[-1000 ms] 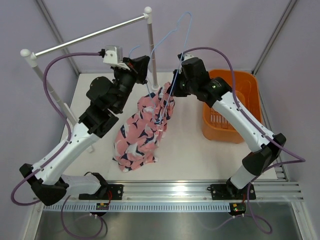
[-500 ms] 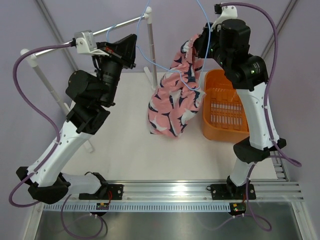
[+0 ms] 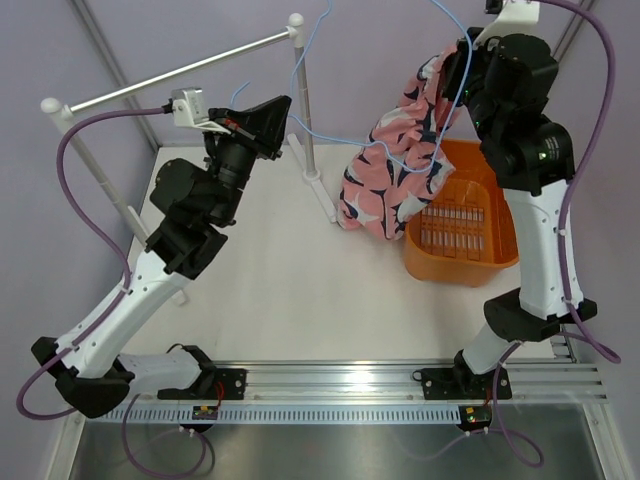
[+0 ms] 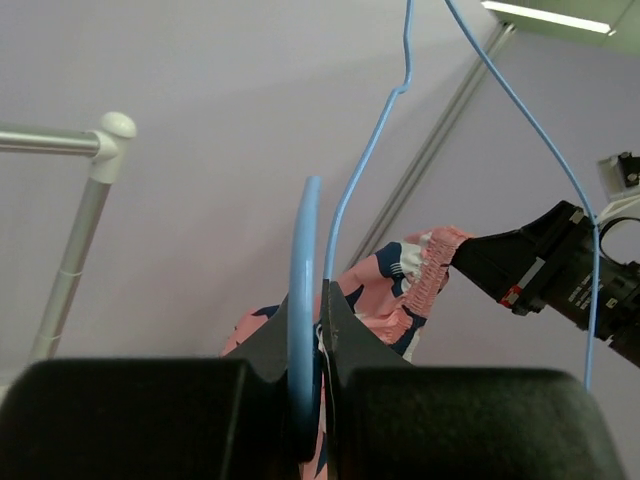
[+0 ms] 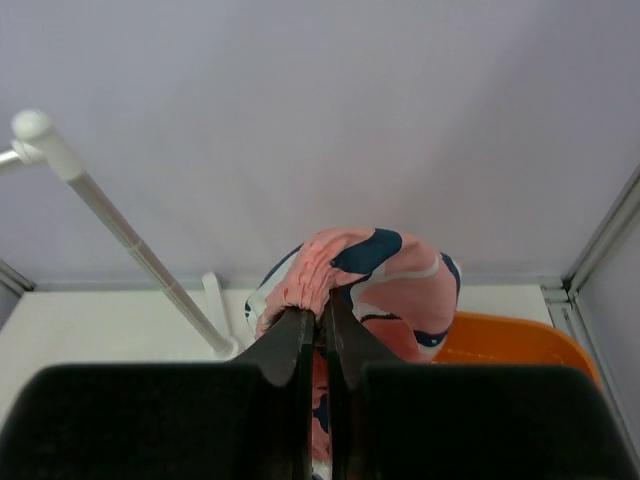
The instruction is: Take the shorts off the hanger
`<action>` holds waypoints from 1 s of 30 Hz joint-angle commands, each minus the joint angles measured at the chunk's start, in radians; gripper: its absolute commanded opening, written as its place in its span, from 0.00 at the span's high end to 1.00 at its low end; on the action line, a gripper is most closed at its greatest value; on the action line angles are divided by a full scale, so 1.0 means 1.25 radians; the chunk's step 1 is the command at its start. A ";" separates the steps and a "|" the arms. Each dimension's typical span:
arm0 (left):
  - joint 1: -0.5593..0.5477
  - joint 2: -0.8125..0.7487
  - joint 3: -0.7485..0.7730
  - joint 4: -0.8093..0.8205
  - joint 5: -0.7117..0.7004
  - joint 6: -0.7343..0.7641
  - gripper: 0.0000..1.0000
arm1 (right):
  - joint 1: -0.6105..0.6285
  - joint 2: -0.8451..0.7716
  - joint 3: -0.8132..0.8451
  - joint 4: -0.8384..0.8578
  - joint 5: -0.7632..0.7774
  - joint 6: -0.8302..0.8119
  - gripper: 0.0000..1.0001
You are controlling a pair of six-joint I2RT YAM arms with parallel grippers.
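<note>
Shorts hang from the right end effector, clamped tight on them; left end effector pinches hanger.

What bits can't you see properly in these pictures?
- One shoulder of the hanger: cut off by the top edge in the top view and the left wrist view.
- Whether the shorts are free of the wire: in the top view the folds hide it.
- Fingertips of the right gripper: hidden behind the shorts in the top view.
- Inside of the basket: the shorts cover its far corner in the top view.
</note>
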State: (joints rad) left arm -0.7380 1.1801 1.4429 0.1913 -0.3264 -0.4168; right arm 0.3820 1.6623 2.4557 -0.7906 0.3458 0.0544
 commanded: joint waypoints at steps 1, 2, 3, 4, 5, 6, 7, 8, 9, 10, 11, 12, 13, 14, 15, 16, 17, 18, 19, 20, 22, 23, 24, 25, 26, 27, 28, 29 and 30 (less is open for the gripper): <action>0.108 -0.054 -0.047 -0.173 -0.219 0.132 1.00 | -0.085 -0.120 0.111 0.208 0.086 0.110 1.00; 0.112 -0.057 -0.047 -0.164 -0.213 0.126 1.00 | -0.084 -0.136 0.078 0.210 0.066 0.133 1.00; 0.114 -0.058 -0.045 -0.159 -0.215 0.121 1.00 | -0.084 -0.153 0.031 0.222 0.052 0.144 1.00; 0.115 -0.058 -0.036 -0.159 -0.225 0.117 1.00 | -0.084 -0.195 -0.072 0.258 0.040 0.153 1.00; 0.117 -0.060 -0.035 -0.137 -0.229 0.114 1.00 | -0.084 -0.214 -0.115 0.275 0.033 0.158 1.00; 0.120 -0.062 -0.035 -0.116 -0.221 0.108 1.00 | -0.084 -0.233 -0.167 0.280 0.025 0.160 1.00; 0.126 -0.068 -0.032 -0.110 -0.215 0.104 1.00 | -0.084 -0.239 -0.187 0.280 -0.008 0.158 1.00; 0.128 -0.068 -0.029 -0.106 -0.214 0.100 1.00 | -0.084 -0.245 -0.206 0.279 -0.026 0.152 1.00; 0.129 -0.067 -0.024 -0.097 -0.209 0.099 1.00 | -0.085 -0.253 -0.227 0.281 -0.043 0.154 1.00; 0.129 -0.063 -0.008 -0.097 -0.204 0.100 1.00 | -0.084 -0.274 -0.279 0.297 -0.068 0.164 1.00; 0.129 -0.058 -0.001 -0.095 -0.204 0.098 1.00 | -0.084 -0.299 -0.332 0.317 -0.100 0.168 1.00; 0.129 -0.054 0.005 -0.092 -0.202 0.097 1.00 | -0.084 -0.299 -0.348 0.317 -0.100 0.172 1.00; 0.129 -0.051 0.010 -0.090 -0.197 0.095 1.00 | -0.084 -0.311 -0.362 0.316 -0.128 0.179 1.00; 0.129 -0.042 0.019 -0.084 -0.191 0.089 1.00 | -0.084 -0.314 -0.372 0.313 -0.143 0.186 1.00; 0.130 -0.038 0.021 -0.077 -0.186 0.086 1.00 | -0.084 -0.312 -0.385 0.302 -0.170 0.191 1.00; 0.130 -0.035 0.024 -0.076 -0.181 0.082 1.00 | -0.084 -0.310 -0.389 0.296 -0.183 0.195 1.00; 0.130 -0.030 0.023 -0.067 -0.176 0.070 1.00 | -0.084 -0.306 -0.393 0.290 -0.200 0.199 1.00; 0.130 -0.029 0.020 -0.061 -0.175 0.063 1.00 | -0.084 -0.298 -0.399 0.280 -0.225 0.202 1.00; 0.130 -0.027 0.015 -0.054 -0.171 0.057 1.00 | -0.084 -0.294 -0.404 0.274 -0.231 0.204 1.00; 0.130 -0.030 0.010 -0.037 -0.162 0.048 1.00 | -0.084 -0.292 -0.408 0.272 -0.239 0.207 1.00; 0.130 -0.035 -0.013 -0.006 -0.149 0.043 1.00 | -0.082 -0.279 -0.415 0.253 -0.259 0.206 1.00; 0.130 -0.037 -0.020 0.014 -0.143 0.032 1.00 | -0.082 -0.274 -0.416 0.248 -0.264 0.207 1.00; 0.130 -0.036 -0.022 0.017 -0.143 0.029 1.00 | -0.081 -0.264 -0.417 0.234 -0.273 0.206 1.00; 0.130 -0.036 -0.024 0.024 -0.138 0.027 1.00 | -0.075 -0.260 -0.418 0.226 -0.273 0.203 1.00; 0.130 -0.038 -0.034 0.059 -0.129 0.023 1.00 | -0.071 -0.255 -0.420 0.221 -0.273 0.202 1.00; 0.130 -0.043 -0.042 0.075 -0.121 0.022 1.00 | -0.069 -0.245 -0.420 0.206 -0.273 0.201 1.00; 0.129 -0.043 -0.050 0.087 -0.111 0.018 1.00 | -0.059 -0.240 -0.422 0.202 -0.273 0.198 1.00; 0.130 -0.038 -0.045 0.090 -0.108 0.011 1.00 | -0.053 -0.232 -0.424 0.190 -0.273 0.195 1.00; 0.130 -0.038 -0.040 0.091 -0.105 0.009 1.00 | -0.043 -0.227 -0.424 0.185 -0.264 0.191 1.00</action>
State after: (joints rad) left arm -0.6720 1.1648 1.3956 0.2581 -0.2157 -0.5148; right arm 0.3515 1.4094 1.8969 -0.6235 -0.0471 0.2321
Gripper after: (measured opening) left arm 0.048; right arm 0.078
